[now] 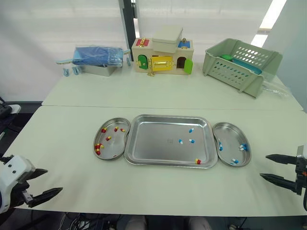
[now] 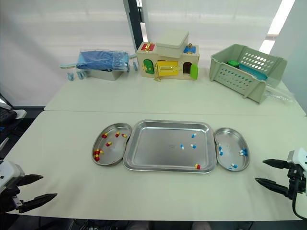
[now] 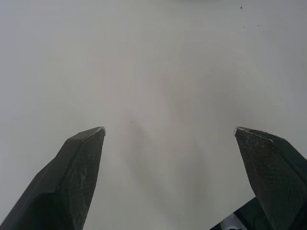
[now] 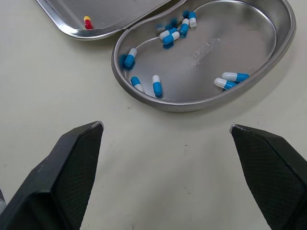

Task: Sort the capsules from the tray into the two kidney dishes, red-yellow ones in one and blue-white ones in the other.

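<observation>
A steel tray (image 1: pixel 163 153) lies mid-table, holding three blue-white capsules (image 1: pixel 191 140) and one red-yellow capsule (image 1: pixel 198 161) near its front right corner. The left kidney dish (image 1: pixel 108 151) carries several red-yellow capsules (image 1: pixel 98 148). The right kidney dish (image 1: pixel 229 132) carries several blue-white capsules (image 4: pixel 167 35). My left gripper (image 1: pixel 43 182) is open, low at the table's front left, far from the dishes. My right gripper (image 1: pixel 267 166) is open at the front right, just short of the right dish (image 4: pixel 201 52).
At the table's back stand a blue bundle on a steel box (image 1: pixel 97 57), a toy house with coloured doors (image 1: pixel 163 56) and a tilted green basket (image 1: pixel 240 63). A seam crosses the table behind the tray.
</observation>
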{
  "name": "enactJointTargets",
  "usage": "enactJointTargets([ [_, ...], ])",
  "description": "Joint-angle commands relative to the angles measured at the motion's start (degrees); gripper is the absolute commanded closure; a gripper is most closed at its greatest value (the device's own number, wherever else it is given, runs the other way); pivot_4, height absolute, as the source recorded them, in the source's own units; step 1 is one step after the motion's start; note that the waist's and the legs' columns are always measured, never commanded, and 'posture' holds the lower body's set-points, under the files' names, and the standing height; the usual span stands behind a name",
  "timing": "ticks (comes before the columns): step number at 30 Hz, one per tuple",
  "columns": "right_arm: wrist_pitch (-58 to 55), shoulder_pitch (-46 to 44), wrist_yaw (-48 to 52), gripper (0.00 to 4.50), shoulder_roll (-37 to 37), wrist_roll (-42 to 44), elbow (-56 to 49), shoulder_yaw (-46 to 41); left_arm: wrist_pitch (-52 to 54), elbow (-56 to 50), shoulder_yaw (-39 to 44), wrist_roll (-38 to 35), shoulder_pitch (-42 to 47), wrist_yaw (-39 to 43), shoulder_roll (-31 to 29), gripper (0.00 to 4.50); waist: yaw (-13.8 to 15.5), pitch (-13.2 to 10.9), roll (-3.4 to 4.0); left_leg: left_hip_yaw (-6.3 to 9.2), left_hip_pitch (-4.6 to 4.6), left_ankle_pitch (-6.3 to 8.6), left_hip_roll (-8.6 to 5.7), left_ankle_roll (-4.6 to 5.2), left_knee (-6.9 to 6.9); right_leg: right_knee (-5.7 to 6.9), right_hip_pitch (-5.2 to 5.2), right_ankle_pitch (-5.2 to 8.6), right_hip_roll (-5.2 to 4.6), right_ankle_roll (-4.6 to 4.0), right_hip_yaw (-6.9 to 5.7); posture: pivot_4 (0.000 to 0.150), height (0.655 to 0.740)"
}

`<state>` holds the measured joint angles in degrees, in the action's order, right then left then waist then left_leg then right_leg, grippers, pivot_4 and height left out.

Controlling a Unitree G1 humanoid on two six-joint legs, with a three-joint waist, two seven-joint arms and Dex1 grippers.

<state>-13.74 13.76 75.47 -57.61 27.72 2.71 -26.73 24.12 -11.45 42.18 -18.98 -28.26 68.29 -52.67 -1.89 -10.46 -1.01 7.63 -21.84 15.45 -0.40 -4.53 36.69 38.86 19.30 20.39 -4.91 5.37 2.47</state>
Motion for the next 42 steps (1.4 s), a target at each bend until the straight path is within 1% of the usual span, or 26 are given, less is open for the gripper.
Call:
enactJointTargets([
  [1, -1.6, -0.6, 1.6, 0.0, -0.8, 2.0, -0.7, -1.8, -1.9, -8.1, 1.2, -5.9, 0.3, 0.1, 3.9, 0.03, 0.0, 0.0, -0.01, 0.0, 0.0, 0.0, 0.0, 0.0, 0.01, 0.0, -0.01, 0.0, -0.01, 0.0, 0.0, 0.15, 0.74],
  [5, -5.1, -1.8, 2.6, 0.0, -1.7, 4.3, -2.4, -2.8, -3.3, -16.5, -0.7, -12.0, 0.7, -1.8, 10.6, 0.03, 0.1, 0.0, 0.01, 0.0, 0.0, 0.0, 0.0, -0.01, 0.03, 0.01, -0.03, 0.0, -0.01, 0.0, 0.0, 0.15, 0.74],
  [7, -7.0, -2.3, 2.8, 0.0, -2.1, 5.5, -4.0, -3.1, -3.2, -19.1, -2.2, -14.6, 0.2, -1.8, 12.7, 0.03, 0.0, 0.0, 0.04, 0.01, 0.0, 0.0, 0.0, -0.01, 0.04, 0.01, -0.04, 0.0, -0.01, 0.0, -0.01, 0.15, 0.74],
  [9, -8.8, -3.3, 2.6, 0.0, -2.6, 6.5, -5.5, -3.2, -5.5, -20.5, -4.2, -14.8, -0.9, -0.4, 14.1, 0.03, -0.1, 0.0, 0.05, 0.0, 0.0, 0.0, 0.0, -0.01, 0.04, 0.01, -0.04, 0.0, 0.0, 0.0, 0.0, 0.15, 0.74],
  [13, -16.5, -6.8, 0.5, 0.0, -4.4, 9.7, -10.0, -2.0, -17.1, -17.8, -9.9, -12.1, -1.5, 1.8, 20.0, 0.03, -0.1, 0.1, 0.16, -0.05, 0.02, 0.0, -0.01, -0.01, 0.07, 0.01, -0.04, -0.01, 0.0, 0.0, 0.05, 0.15, 0.74],
  [17, -25.2, -14.3, -4.8, 0.0, -5.4, 12.3, -16.6, 4.4, -29.2, -12.7, -16.1, -9.4, -2.4, 3.3, 27.0, 0.03, 0.0, 0.1, 0.17, -0.02, -0.01, 0.0, -0.01, -0.01, 0.08, -0.02, -0.05, -0.01, 0.0, 0.0, 0.01, 0.15, 0.74],
  [21, -31.8, -21.8, -11.4, 0.0, -3.2, 15.9, -22.9, 8.2, -36.5, -10.7, -19.7, -9.1, -2.7, 3.7, 30.3, 0.03, 0.2, 0.1, 0.14, 0.02, -0.06, 0.0, -0.02, -0.01, 0.13, -0.01, -0.03, -0.01, 0.0, 0.0, -0.01, 0.15, 0.74],
  [23, -33.8, -25.5, -16.4, 0.0, -1.2, 15.3, -26.4, 11.5, -37.6, -10.8, -21.1, -9.2, -3.0, 2.4, 31.1, 0.03, 0.2, 0.1, 0.15, 0.04, -0.09, 0.0, -0.02, 0.0, 0.13, -0.04, -0.02, -0.01, 0.0, 0.0, -0.03, 0.15, 0.74],
  [26, -36.8, -29.9, -25.0, 0.0, 3.2, 12.1, -29.6, 17.2, -38.9, -10.8, -22.7, -8.6, -3.4, 0.2, 31.4, 0.03, 0.2, 0.1, 0.14, 0.06, -0.13, 0.0, -0.04, 0.0, 0.12, -0.08, -0.01, -0.01, -0.01, 0.01, -0.04, 0.15, 0.74],
  [28, -39.8, -33.2, -33.6, 0.0, 8.9, 9.4, -31.4, 22.3, -40.0, -10.6, -23.4, -8.5, -3.6, -1.4, 31.8, 0.03, 0.0, 0.1, 0.14, 0.05, -0.13, 0.0, -0.04, -0.01, 0.12, -0.08, 0.01, -0.01, -0.01, 0.02, -0.02, 0.15, 0.74],
  [29, -41.5, -35.0, -38.1, 0.0, 12.9, 8.3, -32.0, 25.0, -40.4, -10.5, -23.8, -8.5, -3.9, -2.0, 31.9, 0.03, -0.2, 0.1, 0.14, 0.05, -0.13, 0.0, -0.04, 0.0, 0.12, -0.06, 0.04, -0.01, -0.01, 0.02, -0.02, 0.15, 0.74],
  [31, -45.4, -37.6, -44.9, 0.0, 19.8, 7.7, -32.1, 27.5, -40.8, -10.9, -24.8, -8.8, -4.7, -2.5, 31.7, 0.03, -0.6, 0.1, 0.15, 0.04, -0.1, 0.0, -0.02, -0.01, 0.1, 0.01, 0.08, -0.01, 0.0, 0.02, 0.02, 0.15, 0.74],
  [32, -45.9, -38.6, -47.7, 0.0, 22.5, 6.0, -31.9, 29.5, -40.9, -11.2, -25.2, -9.3, -5.0, -2.8, 31.6, 0.03, -0.7, 0.1, 0.17, 0.04, -0.1, 0.0, -0.01, -0.01, 0.08, 0.02, 0.11, -0.01, 0.01, 0.01, 0.03, 0.15, 0.74],
  [37, -46.4, -40.7, -57.7, 0.0, 32.5, -2.0, -28.7, 37.7, -41.3, -11.4, -26.0, -9.6, -5.2, -4.3, 30.8, 0.03, -0.4, 0.1, 0.18, 0.1, -0.27, -0.01, -0.05, -0.02, 0.11, 0.06, 0.31, -0.01, 0.0, 0.01, 0.02, 0.15, 0.74],
  [40, -47.0, -40.9, -61.1, 0.0, 36.9, -5.1, -27.2, 41.1, -41.5, -11.3, -26.2, -9.8, -5.2, -4.9, 30.3, 0.03, -0.5, 0.1, 0.18, 0.13, -0.25, -0.01, -0.02, -0.02, 0.09, 0.11, 0.34, -0.01, 0.03, 0.01, 0.0, 0.15, 0.74],
  [42, -47.9, -41.0, -62.2, 0.0, 38.1, -6.5, -26.7, 42.3, -41.5, -11.4, -26.3, -9.9, -5.2, -5.3, 29.9, 0.03, -0.5, 0.1, 0.18, 0.11, -0.25, -0.01, -0.03, -0.02, 0.09, 0.13, 0.37, -0.01, 0.03, 0.01, 0.02, 0.15, 0.74],
])
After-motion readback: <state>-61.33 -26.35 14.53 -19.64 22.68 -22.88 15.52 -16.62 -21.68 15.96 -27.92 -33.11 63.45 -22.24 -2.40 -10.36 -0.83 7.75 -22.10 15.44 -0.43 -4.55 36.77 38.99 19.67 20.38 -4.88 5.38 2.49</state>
